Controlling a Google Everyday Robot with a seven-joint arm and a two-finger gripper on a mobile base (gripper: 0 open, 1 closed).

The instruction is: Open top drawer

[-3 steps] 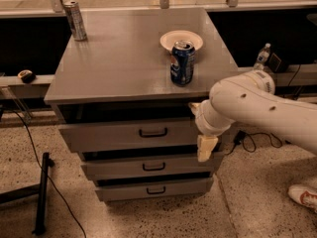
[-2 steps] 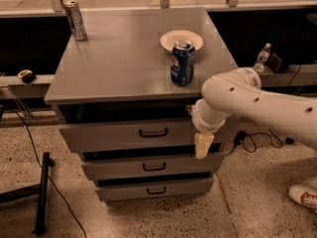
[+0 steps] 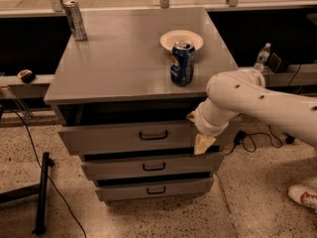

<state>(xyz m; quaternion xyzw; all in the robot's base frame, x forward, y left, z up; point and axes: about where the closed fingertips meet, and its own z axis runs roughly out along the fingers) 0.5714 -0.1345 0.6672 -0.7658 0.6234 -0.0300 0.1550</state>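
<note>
The top drawer (image 3: 114,135) is grey with a wide flat front and a small black bar handle (image 3: 153,135) at its centre. It stands pulled out a little under the grey cabinet top (image 3: 129,53), with a dark gap above its front. My gripper (image 3: 203,144) hangs from the white arm (image 3: 257,100) in front of the drawer's right end, to the right of the handle and apart from it. Two narrower grey drawers (image 3: 148,166) sit below.
A blue soda can (image 3: 182,63) and a white bowl (image 3: 181,38) stand on the cabinet top; a silver can (image 3: 76,20) is at its back left. A water bottle (image 3: 261,57) stands on the right ledge. A black stand (image 3: 42,192) and cables lie on the floor at left; a shoe (image 3: 303,196) is at right.
The arm and gripper have moved down a little at the top drawer's right end. The drawer has not visibly moved.
</note>
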